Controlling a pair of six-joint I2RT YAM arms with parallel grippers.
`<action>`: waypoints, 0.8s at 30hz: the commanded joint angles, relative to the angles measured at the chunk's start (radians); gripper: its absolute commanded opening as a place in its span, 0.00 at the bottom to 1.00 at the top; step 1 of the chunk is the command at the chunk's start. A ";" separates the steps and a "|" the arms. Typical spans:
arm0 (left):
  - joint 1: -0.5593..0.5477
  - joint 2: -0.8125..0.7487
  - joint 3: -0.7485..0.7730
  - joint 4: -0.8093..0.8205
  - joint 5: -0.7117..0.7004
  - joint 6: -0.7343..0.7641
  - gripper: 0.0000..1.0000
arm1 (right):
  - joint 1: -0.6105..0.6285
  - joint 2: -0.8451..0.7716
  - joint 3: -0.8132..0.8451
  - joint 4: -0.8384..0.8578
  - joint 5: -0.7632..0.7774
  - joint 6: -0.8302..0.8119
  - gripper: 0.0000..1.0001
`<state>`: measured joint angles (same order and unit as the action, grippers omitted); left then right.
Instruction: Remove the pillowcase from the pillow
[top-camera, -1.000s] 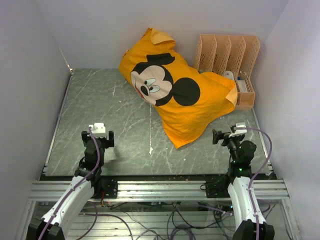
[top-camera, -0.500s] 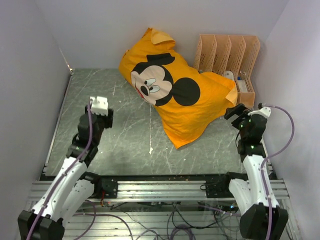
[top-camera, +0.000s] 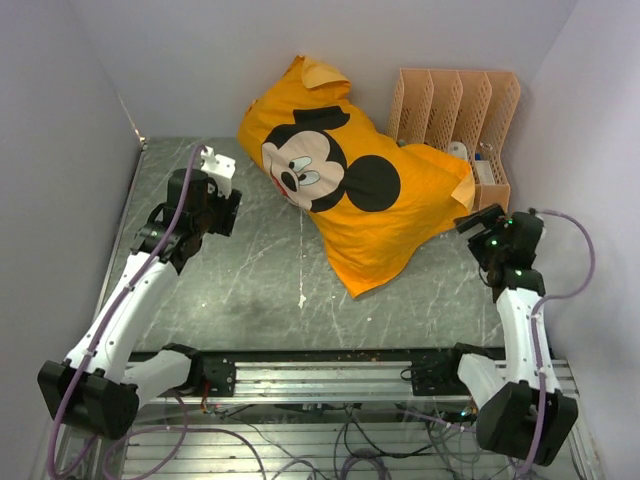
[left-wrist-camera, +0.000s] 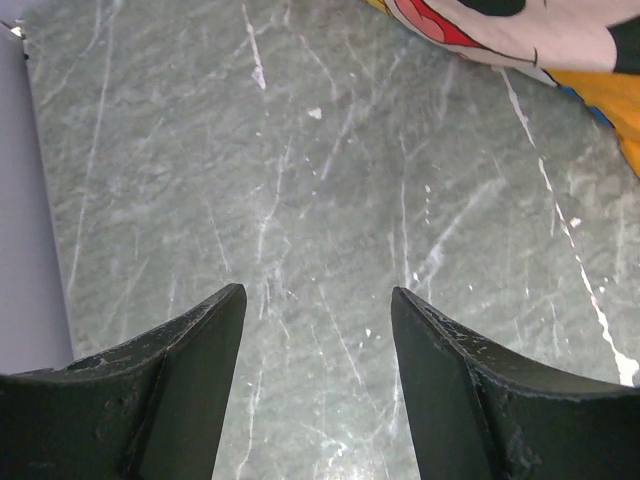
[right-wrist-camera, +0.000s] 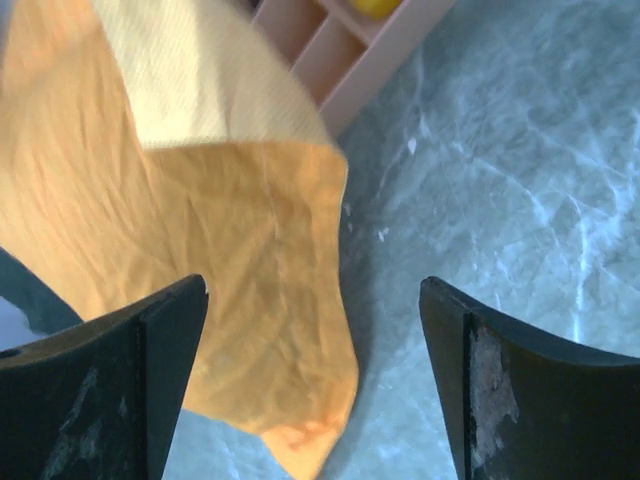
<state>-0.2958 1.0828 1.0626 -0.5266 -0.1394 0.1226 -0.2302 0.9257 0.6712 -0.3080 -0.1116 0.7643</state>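
Pillowcase (top-camera: 420, 205) corner just ahead of right gripper (right-wrist-camera: 314, 290); left gripper (left-wrist-camera: 318, 300) apart; both wide.

Peach file organizer (top-camera: 440, 105) stands far right by the back wall; grey-green table (top-camera: 250, 290) scratched.

left gripper (left-wrist-camera: 318, 298): advanced up-table toward pillowcase (top-camera: 405, 212) | right gripper (right-wrist-camera: 315, 290): swung out to its right corner

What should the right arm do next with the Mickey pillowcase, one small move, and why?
Probably ease the right gripper forward and close on the pillowcase corner: its jaws stand open with that loose orange edge framed between them, nothing gripped yet. The left gripper hangs open over the table.
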 joint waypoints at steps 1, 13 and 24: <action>0.008 -0.042 -0.016 -0.056 0.093 -0.017 0.72 | -0.147 0.034 -0.070 0.056 -0.246 0.092 0.74; 0.053 0.054 0.124 -0.263 0.292 0.055 0.73 | 0.204 0.059 -0.190 0.441 -0.096 0.039 1.00; 0.103 0.070 0.158 -0.361 0.368 0.133 0.77 | 0.360 0.364 -0.122 0.757 -0.018 -0.014 0.79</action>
<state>-0.2016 1.1419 1.1717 -0.7998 0.1555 0.2138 0.0490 1.2350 0.4747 0.2974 -0.1703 0.7979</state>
